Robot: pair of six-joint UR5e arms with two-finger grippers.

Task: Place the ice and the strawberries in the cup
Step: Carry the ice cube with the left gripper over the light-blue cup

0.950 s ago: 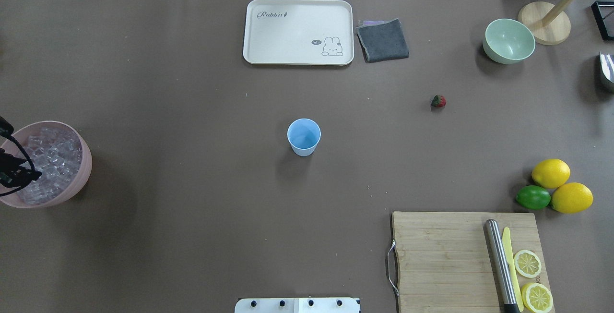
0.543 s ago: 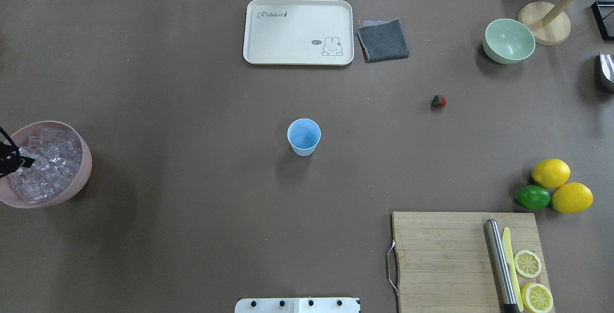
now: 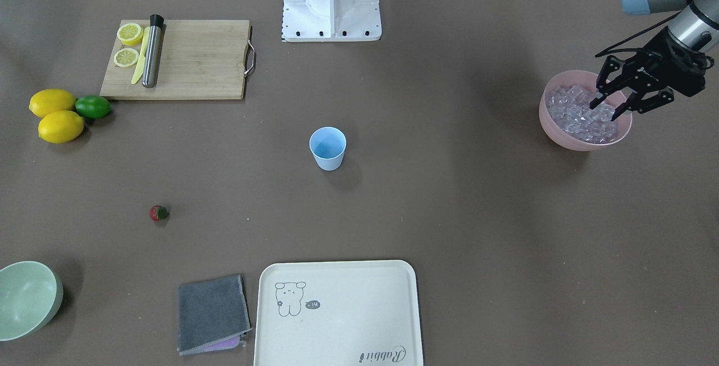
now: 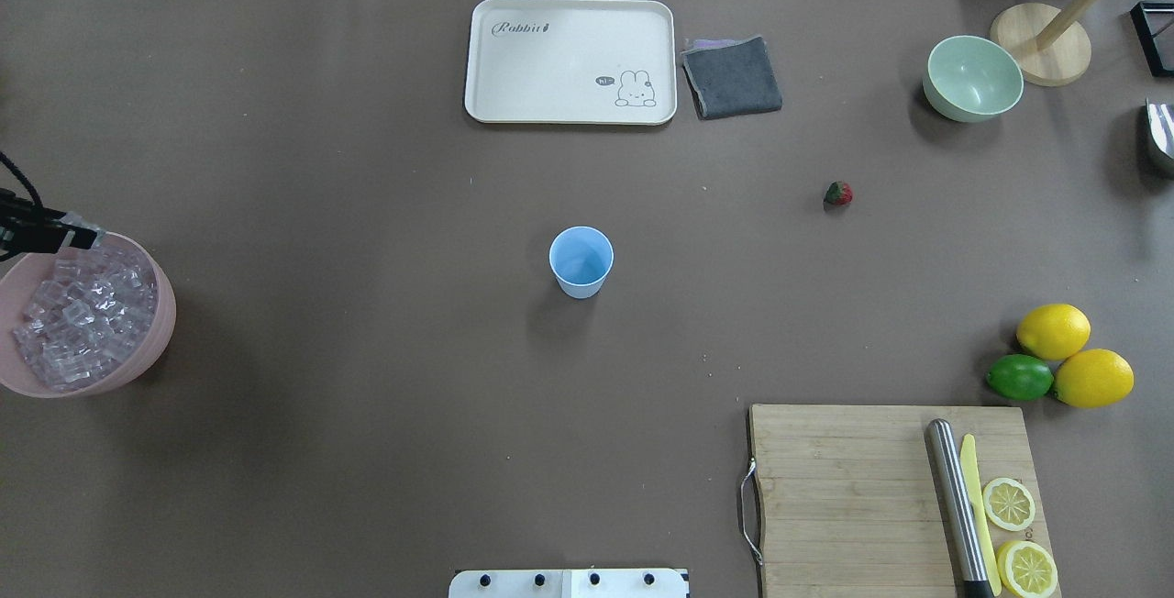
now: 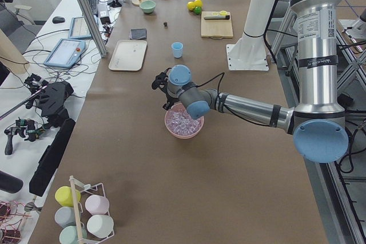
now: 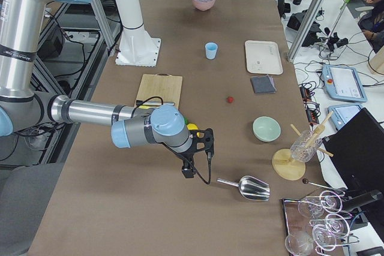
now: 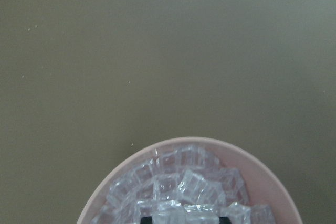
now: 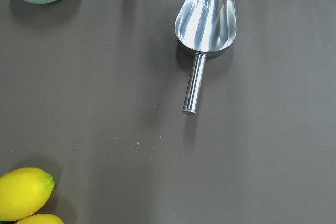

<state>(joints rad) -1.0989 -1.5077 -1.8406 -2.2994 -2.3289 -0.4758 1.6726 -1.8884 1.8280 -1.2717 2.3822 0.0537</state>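
Glassy ice cubes (image 3: 581, 113) heap in a round pink bowl (image 3: 578, 143).

Long brown table (image 5: 171, 198), cluttered white side desk (image 5: 71, 5) alongside

Left gripper (image 3: 608, 110) is hovering over ice (image 3: 578, 119) in pink bowl (image 3: 578, 142) on robot's left, fingers apart, grip on any cube unclear | cup (image 3: 328, 149) is standing upright mid-table | strawberry (image 3: 158, 213) is lying toward operators' edge, robot's right.
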